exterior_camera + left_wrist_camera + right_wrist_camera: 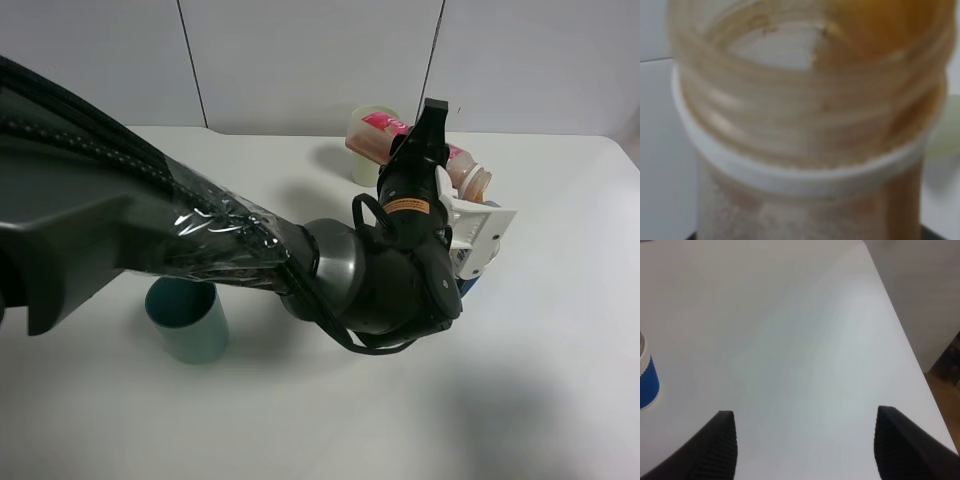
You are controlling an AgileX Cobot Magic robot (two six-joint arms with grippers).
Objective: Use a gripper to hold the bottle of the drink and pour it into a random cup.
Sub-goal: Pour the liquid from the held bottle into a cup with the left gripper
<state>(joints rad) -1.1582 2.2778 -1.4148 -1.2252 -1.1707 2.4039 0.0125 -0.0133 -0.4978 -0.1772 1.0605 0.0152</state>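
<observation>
the left gripper (476, 226) is clamping the tilted bottle (465, 172), with the drink (875, 30) pooling at its neck, close to the blue cup (468, 288). the right gripper (805, 425) is hanging with fingers apart over the table (805, 340).

No print on the bottle (372, 130) or the arm sticker (405, 207) is legible.

Teal cup (190, 325), pale green cup (365, 168)

The clear red-labelled bottle (466, 172) is tipped nearly sideways, brownish drink (880, 30) at its open neck, near the blue-and-white cup (647, 385).
</observation>
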